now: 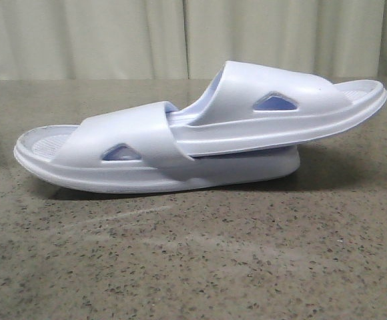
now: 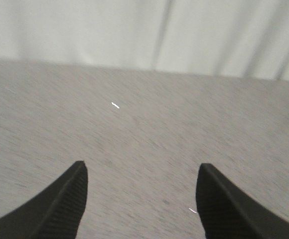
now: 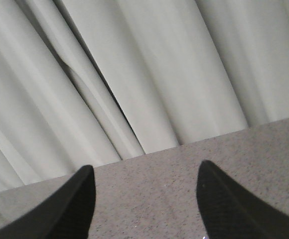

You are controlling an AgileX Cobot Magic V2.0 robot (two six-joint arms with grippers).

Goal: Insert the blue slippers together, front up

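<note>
Two pale blue slippers lie nested on the speckled table in the front view. The lower slipper point(image 1: 133, 157) rests flat with its strap toward the left. The upper slipper point(image 1: 280, 107) has one end pushed under that strap and its other end raised to the right. Neither gripper shows in the front view. My left gripper point(image 2: 142, 172) is open over bare tabletop with nothing between its fingers. My right gripper point(image 3: 144, 174) is open too, facing the table's edge and a curtain; no slipper appears in either wrist view.
A pale pleated curtain point(image 1: 180, 37) hangs behind the far edge of the grey speckled table point(image 1: 193, 267). The left wrist view is blurred and shows table surface point(image 2: 144, 119) and curtain only.
</note>
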